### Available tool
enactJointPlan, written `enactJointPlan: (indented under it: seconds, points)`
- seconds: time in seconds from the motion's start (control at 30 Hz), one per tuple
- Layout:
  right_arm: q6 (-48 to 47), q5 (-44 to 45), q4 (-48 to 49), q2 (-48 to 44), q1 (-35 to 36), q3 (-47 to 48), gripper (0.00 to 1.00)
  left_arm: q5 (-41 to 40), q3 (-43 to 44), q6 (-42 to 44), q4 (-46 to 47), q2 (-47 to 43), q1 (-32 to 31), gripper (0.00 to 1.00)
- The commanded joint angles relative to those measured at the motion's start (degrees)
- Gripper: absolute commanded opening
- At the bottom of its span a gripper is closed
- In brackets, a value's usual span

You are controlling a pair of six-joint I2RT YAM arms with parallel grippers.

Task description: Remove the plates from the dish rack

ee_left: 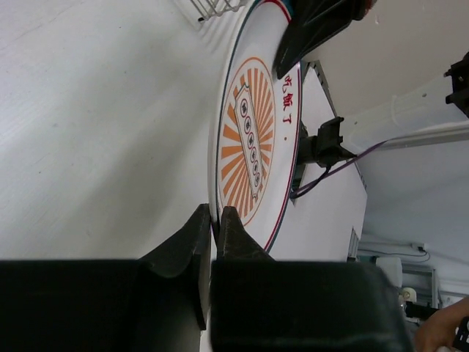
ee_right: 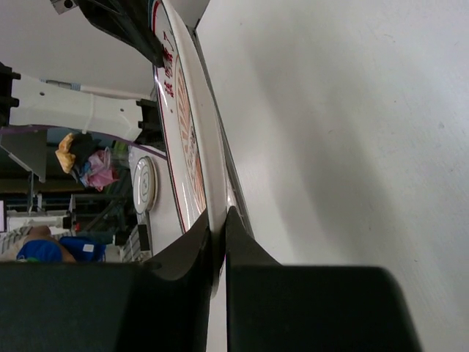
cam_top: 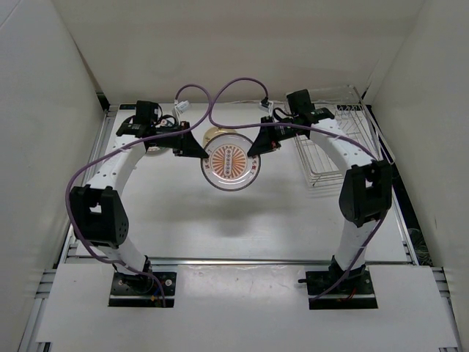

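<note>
The white plate with the orange sunburst centre (cam_top: 232, 163) hangs in the air over the middle of the table, held by both grippers. My left gripper (cam_top: 203, 152) is shut on its left rim, and my right gripper (cam_top: 256, 149) is shut on its right rim. The left wrist view shows the plate (ee_left: 256, 139) at a steep slant, pinched in the left gripper (ee_left: 215, 216). The right wrist view shows it (ee_right: 198, 147) edge-on in the right gripper (ee_right: 218, 220). The tan plate (cam_top: 210, 133) lies on the table behind it. The silver wire dish rack (cam_top: 333, 147) stands at the right with no plates visible in it.
A white plate with a dark rim (ee_right: 144, 185) lies flat on the table to the left, mostly hidden under the left arm in the top view (cam_top: 154, 149). White walls close in the table on the left, back and right. Purple cables loop above the plate.
</note>
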Motion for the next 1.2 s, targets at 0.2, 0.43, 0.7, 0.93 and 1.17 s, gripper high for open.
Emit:
enactJointPlan:
  seconds: [0.2,0.43,0.7,0.93,1.17]
  points:
    - [-2.25,5.18,-1.77,-2.46,0.64,3.49,0.32,4.34,-0.17,0.57,0.89,-0.85,-0.75,0.1]
    - [-12.18,20.72,-8.62,-8.79,0.64,1.56,0.51,3.72,-0.17,-3.29,3.62,-1.38,-0.75,0.1]
    - [-18.44,37.17,-11.96,-23.02,-3.3,-6.09,0.59,2.32,1.14,-14.54,10.03,0.63,-0.75,0.1]
    - [-29.33,48.6,-26.61,-33.39,-9.1,-8.47,0.72,-10.49,3.78,-35.53,17.85,7.49,7.3,0.1]
    - [-45.84,51.86,-37.46,-43.15,-28.07,-9.34,0.78,-14.2,12.47,-43.82,21.28,18.29,17.59,0.1]
